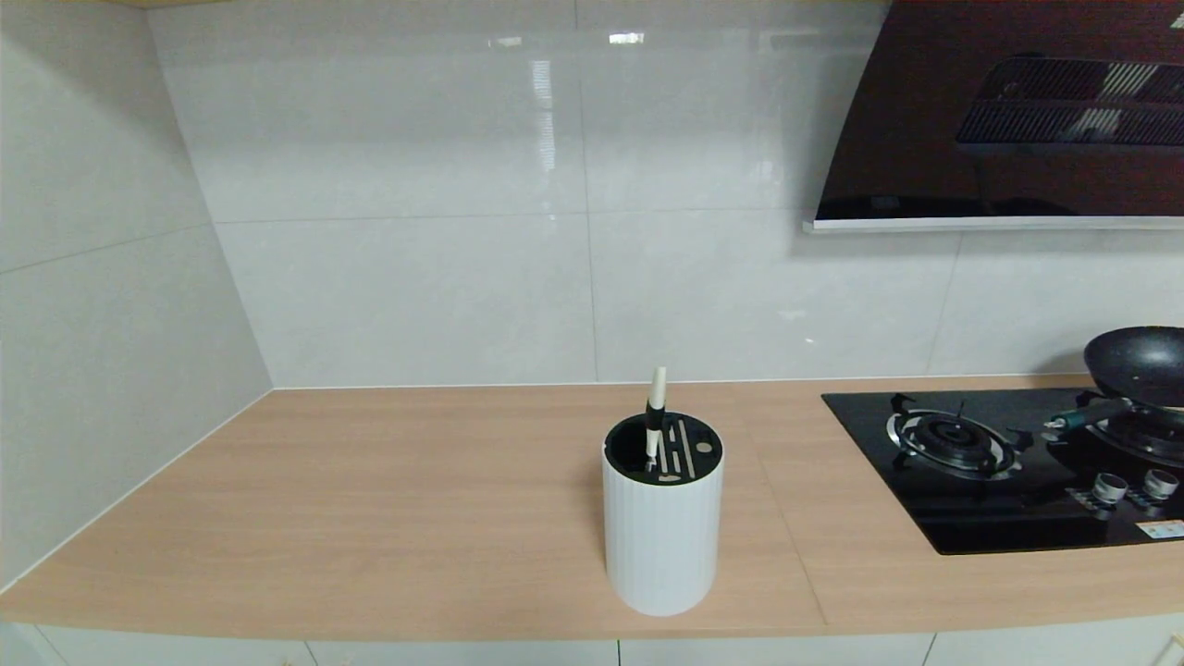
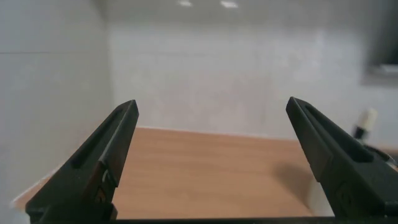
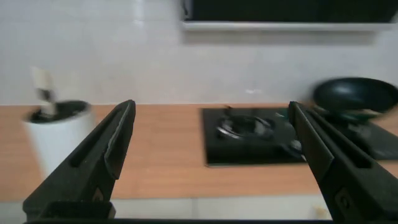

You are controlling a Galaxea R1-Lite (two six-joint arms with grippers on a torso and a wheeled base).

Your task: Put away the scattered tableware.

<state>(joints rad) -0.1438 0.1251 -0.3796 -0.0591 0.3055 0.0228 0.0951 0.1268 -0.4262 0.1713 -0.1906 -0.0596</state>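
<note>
A white ribbed cylindrical holder (image 1: 662, 518) with a black slotted top stands near the front edge of the wooden counter (image 1: 388, 499). One utensil with a cream and black handle (image 1: 655, 412) stands upright in it. In the right wrist view the holder (image 3: 56, 137) sits off to one side with that handle (image 3: 42, 84) sticking up. My left gripper (image 2: 211, 162) is open above the counter, nothing between its fingers; the cream handle tip (image 2: 367, 121) shows past one finger. My right gripper (image 3: 211, 162) is open too, empty, held in front of the counter edge.
A black gas hob (image 1: 1008, 472) with burners and knobs lies at the counter's right, with a black pan (image 1: 1133, 365) on its far burner. A dark range hood (image 1: 1008, 120) hangs above. Tiled walls close the back and left sides.
</note>
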